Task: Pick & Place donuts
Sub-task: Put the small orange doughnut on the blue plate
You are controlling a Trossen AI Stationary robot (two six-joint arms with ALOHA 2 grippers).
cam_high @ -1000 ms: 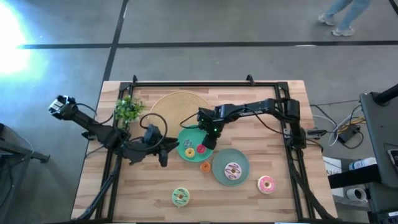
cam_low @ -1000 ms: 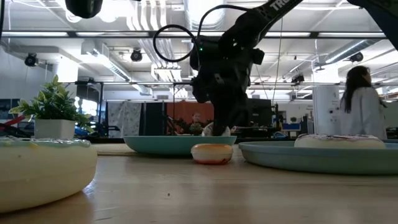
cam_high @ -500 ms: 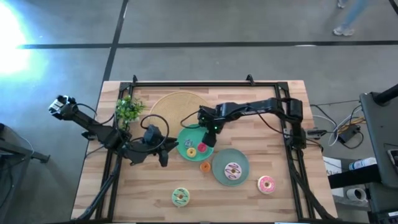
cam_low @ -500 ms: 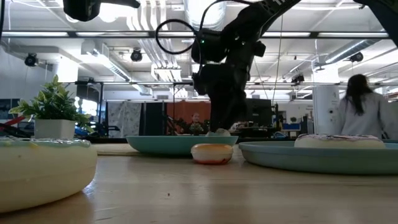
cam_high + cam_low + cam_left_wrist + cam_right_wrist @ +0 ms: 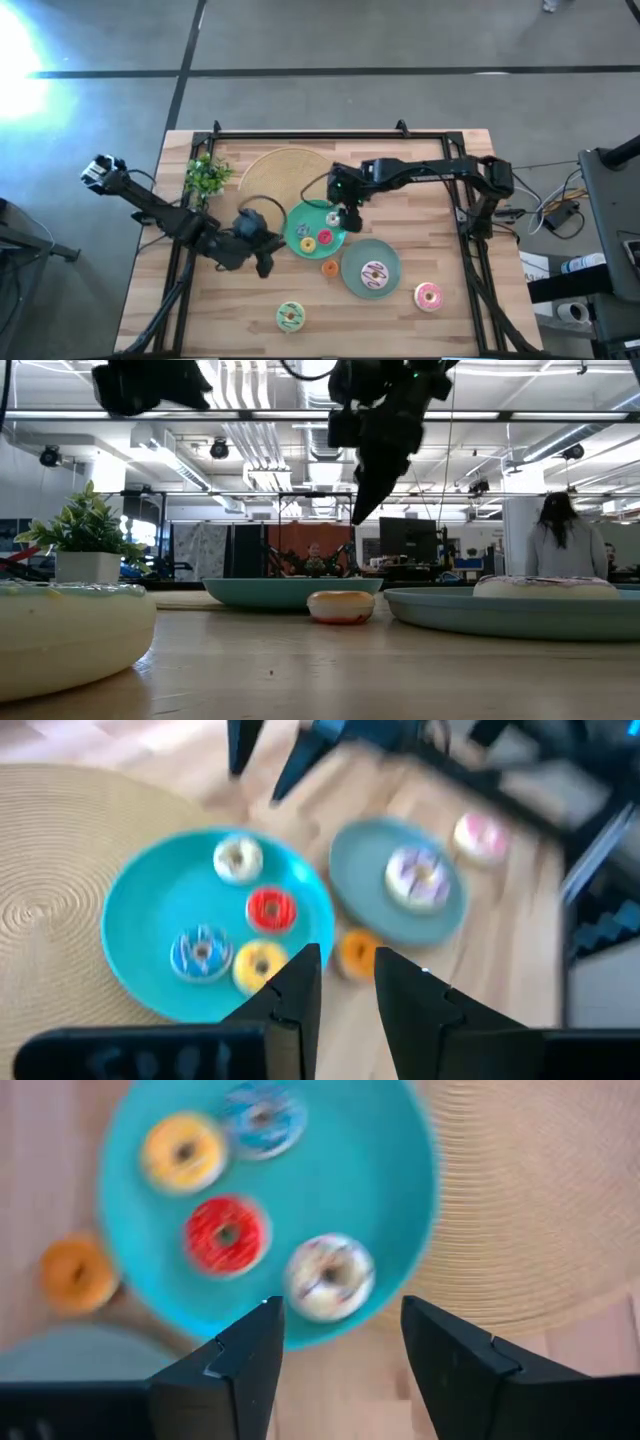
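Right end effector (image 5: 352, 217) hovering spread, empty, over bright teal round plate (image 5: 296, 216). Small orange ring donut (image 5: 330, 267) sitting loose on tabletop just past plate's near rim. Left end effector (image 5: 266, 262) descending beside plate, slightly parted (probably farther from it).

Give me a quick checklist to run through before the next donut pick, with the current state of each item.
1. Right gripper empty and open: ok, nothing between its fingers, raised above the bright teal plate.
2. Small donuts settled on that plate: ok, four lie inside the rim, including the white one just below the gripper.
3. Orange donut reachable: ok, it lies on bare wood between the two plates.
4. Darker teal plate has room: ok, it holds only the striped donut.
5. Left gripper out of the way: ok, it is at the bright plate's left edge.
6. Left gripper empty: ok, nothing between its fingers.
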